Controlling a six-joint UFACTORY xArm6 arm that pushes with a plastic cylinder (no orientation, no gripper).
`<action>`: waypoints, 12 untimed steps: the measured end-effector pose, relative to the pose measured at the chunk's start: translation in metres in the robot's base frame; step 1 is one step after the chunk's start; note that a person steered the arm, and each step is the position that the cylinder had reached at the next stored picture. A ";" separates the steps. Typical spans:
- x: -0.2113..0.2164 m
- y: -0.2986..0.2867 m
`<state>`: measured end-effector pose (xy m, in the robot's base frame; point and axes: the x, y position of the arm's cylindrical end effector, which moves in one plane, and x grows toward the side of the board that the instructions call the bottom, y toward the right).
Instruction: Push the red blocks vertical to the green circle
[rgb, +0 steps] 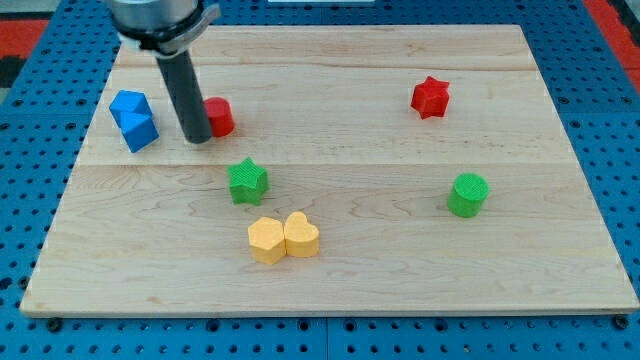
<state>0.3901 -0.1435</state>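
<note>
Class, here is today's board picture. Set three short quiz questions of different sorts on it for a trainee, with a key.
1. True or false: my tip stands just left of the red round block.
2. How many green blocks lie on the wooden board?
3. Which block is nearest the green round block? A. red star B. blue block C. yellow blocks

Key: 1 true; 2 two, the green round block and the green star; 3 A.

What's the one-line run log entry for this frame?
tip at left side of red round block, touching or nearly | red star top right, untouched | green circle right, below red star | phase: pushing first red block
</note>
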 end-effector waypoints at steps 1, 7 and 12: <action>-0.029 0.005; -0.033 0.104; -0.003 0.217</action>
<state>0.3867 0.0731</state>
